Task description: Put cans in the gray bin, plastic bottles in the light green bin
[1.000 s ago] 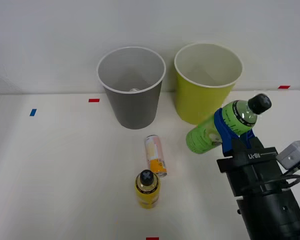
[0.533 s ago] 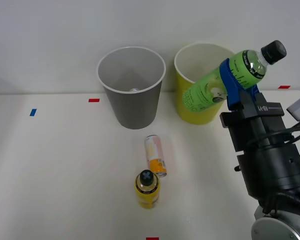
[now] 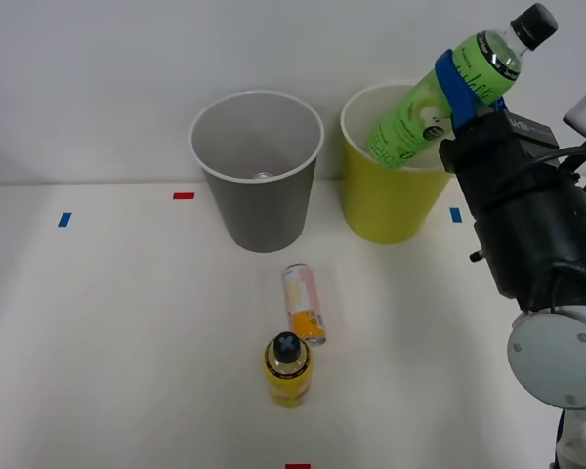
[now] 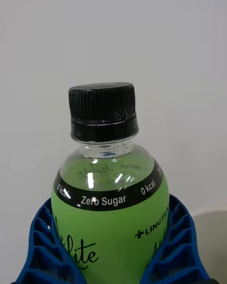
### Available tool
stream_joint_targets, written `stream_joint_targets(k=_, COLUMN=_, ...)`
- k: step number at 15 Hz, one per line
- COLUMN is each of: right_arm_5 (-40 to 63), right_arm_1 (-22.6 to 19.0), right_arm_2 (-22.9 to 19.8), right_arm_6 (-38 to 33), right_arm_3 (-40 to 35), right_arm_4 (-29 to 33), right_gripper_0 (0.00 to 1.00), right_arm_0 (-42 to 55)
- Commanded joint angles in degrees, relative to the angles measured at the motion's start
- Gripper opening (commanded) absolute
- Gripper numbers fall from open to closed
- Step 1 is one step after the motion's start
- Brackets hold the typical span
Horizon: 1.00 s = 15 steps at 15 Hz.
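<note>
1. Green bottle [image 3: 425,103] hung tilted in the air over the lime bin [image 3: 396,200], its base low above the bin's mouth and its black cap [image 4: 103,110] pointing up and away to the right.
2. The right pincer [image 3: 466,80] was clenched on the bottle just below the shoulder, the blue ribbed fingers [image 4: 40,251] cupping the label on both sides.
3. It looked light and probably near empty. A thin plastic wall like that would give a little under a squeeze, and the glossy label could slip, so a hold on the stiffer upper body beneath the shoulder seemed a sound place.
4. A drop from there should do it no harm; my only worry was the base clipping the rim and bouncing out.
5. The yellow bottle [image 3: 287,368] stood on the table [image 3: 98,342], with the can [image 3: 303,302] lying on its side just behind it, both short of the gray bin [image 3: 259,186]. Something small and silvery showed at the bottom of that bin, though I could not tell what.
6. Against a second earlier, the bottle had risen from low beside the lime bin's front to high over its opening, and the arm had swung up and back with it. The can and yellow bottle had not moved.
</note>
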Motion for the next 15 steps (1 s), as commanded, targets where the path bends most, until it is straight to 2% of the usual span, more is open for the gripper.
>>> stream_joint_targets(k=1, right_arm_5=-2.07, right_arm_1=0.99, right_arm_2=-0.70, right_arm_6=0.41, right_arm_3=6.82, right_arm_4=0.05, right_gripper_0=0.00, right_arm_0=-5.41)
stream_joint_targets(k=4, right_arm_5=-2.07, right_arm_1=1.16, right_arm_2=-2.99, right_arm_6=0.85, right_arm_3=13.14, right_arm_4=0.32, right_gripper_0=0.00, right_arm_0=-12.00)
stream_joint_targets(k=8, right_arm_5=-2.07, right_arm_1=-1.04, right_arm_2=-5.80, right_arm_6=1.81, right_arm_3=21.32, right_arm_4=1.72, right_gripper_0=0.00, right_arm_0=-19.21)
stream_joint_targets(k=12, right_arm_5=-1.98, right_arm_1=-4.29, right_arm_2=-5.36, right_arm_6=3.66, right_arm_3=24.39, right_arm_4=4.18, right_gripper_0=0.00, right_arm_0=-20.18)
stream_joint_targets(k=15, right_arm_5=-1.98, right_arm_1=-4.99, right_arm_2=-4.74, right_arm_6=4.36, right_arm_3=26.94, right_arm_4=4.97, right_gripper_0=0.00, right_arm_0=-22.20)
